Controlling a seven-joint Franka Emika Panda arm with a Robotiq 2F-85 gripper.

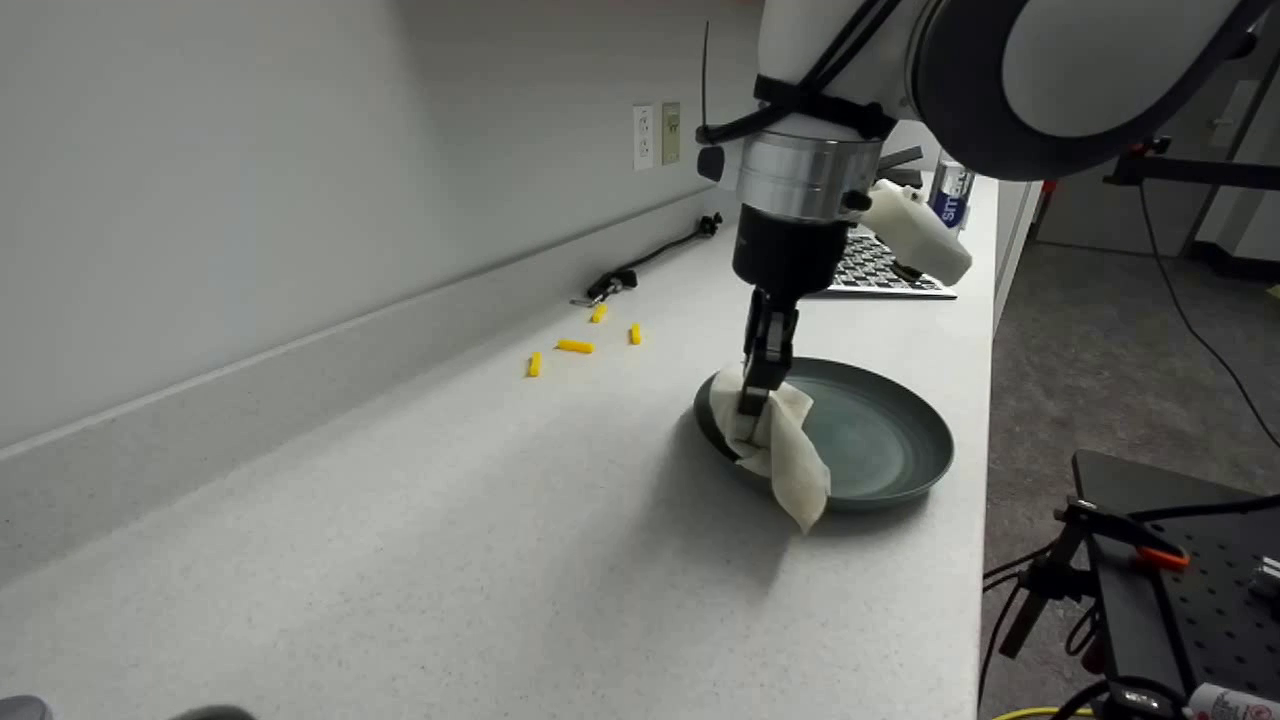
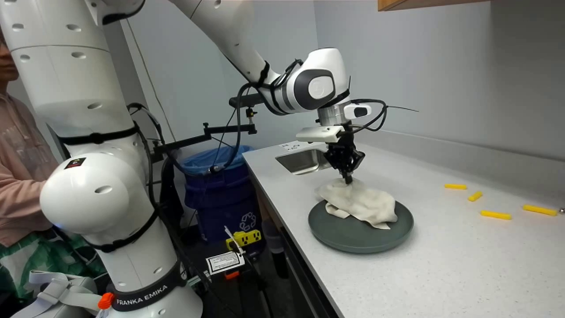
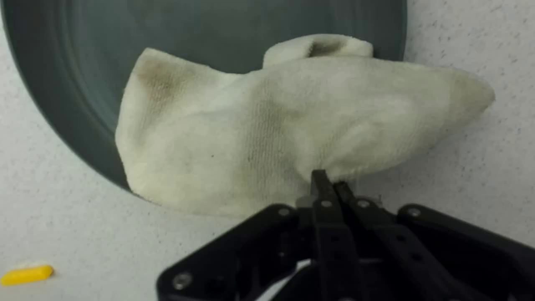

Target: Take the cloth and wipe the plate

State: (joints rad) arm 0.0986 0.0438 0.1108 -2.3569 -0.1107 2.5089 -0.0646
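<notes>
In an exterior view, yellow pieces (image 1: 574, 346) lie at the left. Then the gripper (image 1: 754, 404) has its fingers (image 1: 768, 367) closed together; it seems to pinch the cloth (image 1: 796, 462), which lies over the left part of the plate (image 1: 875, 430), one near corner hanging outside. Such a small pinch may slip by friction. A strong push rightward might slide the plate toward the right edge of the counter (image 1: 450, 560).

Some parts around the plate (image 3: 188, 25) are out of my sight
In my wrist view the top edge cuts it, and the cloth (image 3: 200, 150) covers a part. In an exterior view, behind the plate, the arm (image 1: 810, 175) hides some of a black-and-white board (image 1: 868, 266); well in front of the plate, two grey things (image 1: 22, 709) are cut too much to tell.
</notes>
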